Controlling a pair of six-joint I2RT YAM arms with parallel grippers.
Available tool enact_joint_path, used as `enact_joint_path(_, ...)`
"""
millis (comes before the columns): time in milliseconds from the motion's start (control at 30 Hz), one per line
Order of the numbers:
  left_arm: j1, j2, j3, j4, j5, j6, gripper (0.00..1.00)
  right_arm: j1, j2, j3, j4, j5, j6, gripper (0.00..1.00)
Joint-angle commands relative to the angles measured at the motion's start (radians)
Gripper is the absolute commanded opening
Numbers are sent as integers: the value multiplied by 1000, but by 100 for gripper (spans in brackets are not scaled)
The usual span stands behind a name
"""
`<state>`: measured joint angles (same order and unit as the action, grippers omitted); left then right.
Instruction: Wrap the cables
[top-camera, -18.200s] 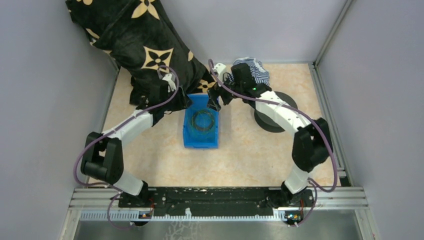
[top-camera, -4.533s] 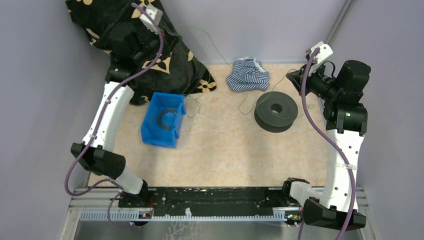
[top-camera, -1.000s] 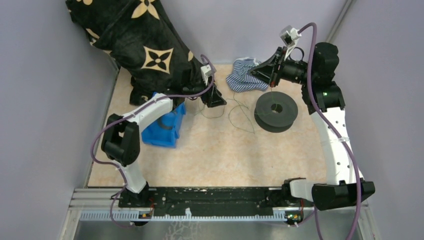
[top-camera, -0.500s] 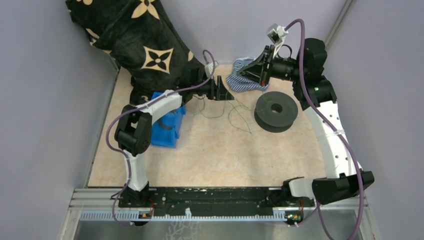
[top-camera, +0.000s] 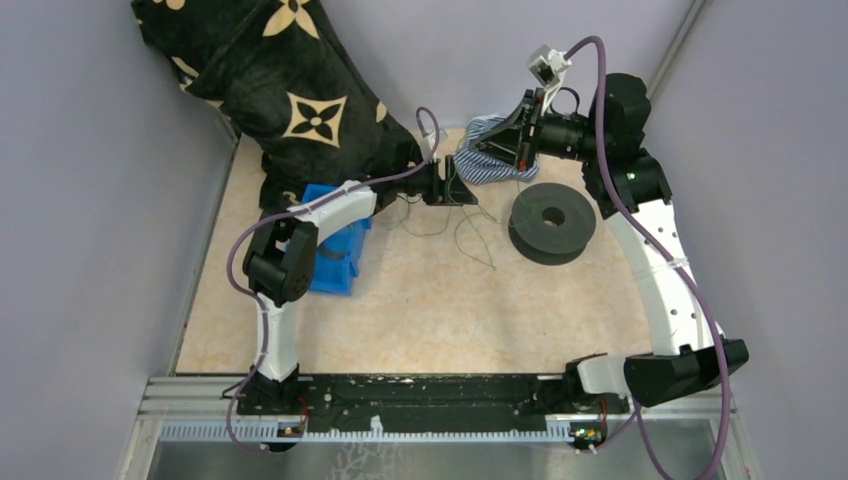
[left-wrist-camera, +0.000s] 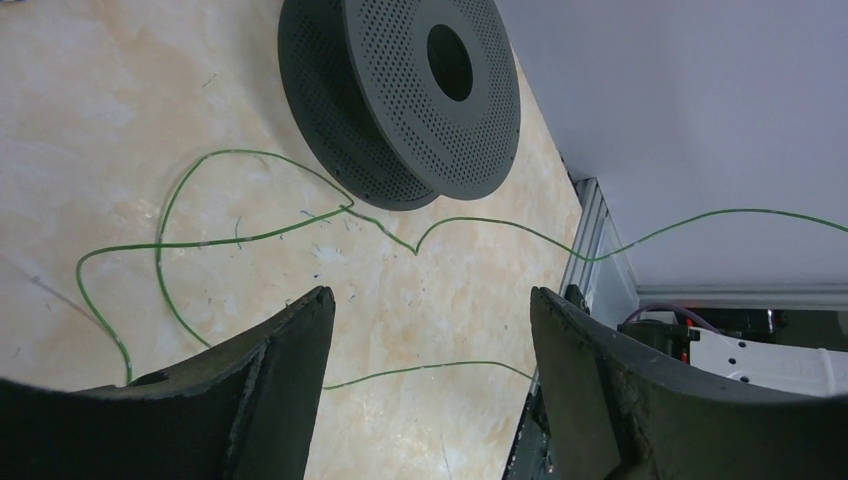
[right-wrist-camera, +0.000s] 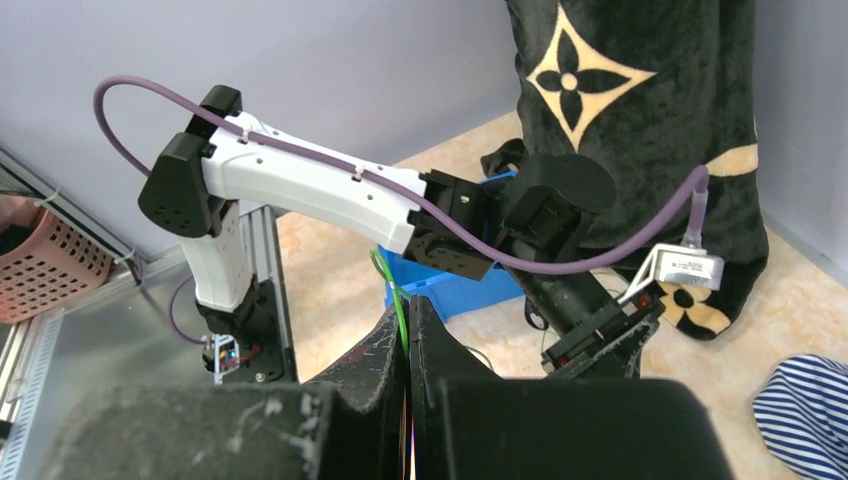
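Note:
The cable is a thin green wire lying in loose loops on the beige table, between the blue bin and the black spool. My left gripper hovers low over these loops with its jaws wide open; in the left wrist view one strand runs across the floor between the fingers without touching them. My right gripper is raised just behind, above the striped cloth, and shut on a strand of the cable that rises out of its tips.
A blue bin sits under the left arm's elbow. A black cloth with tan flowers fills the back left corner. A blue-and-white striped cloth lies at the back wall. The spool stands right of the loops.
My left arm has stretched rightward, bringing its open gripper close to the right gripper. The right gripper has risen well up and is now shut on the cable.

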<state>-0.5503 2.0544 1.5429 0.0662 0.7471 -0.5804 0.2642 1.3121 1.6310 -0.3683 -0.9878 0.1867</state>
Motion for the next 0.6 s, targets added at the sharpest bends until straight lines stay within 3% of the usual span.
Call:
enact_joint_path(0,-23,39,61,1,-6,-22,77,16,-6,39,23,1,-9,0)
enact_joint_path(567,-64,123,142,-29,-27,-32,71,19,-24,20,33,8,-6,0)
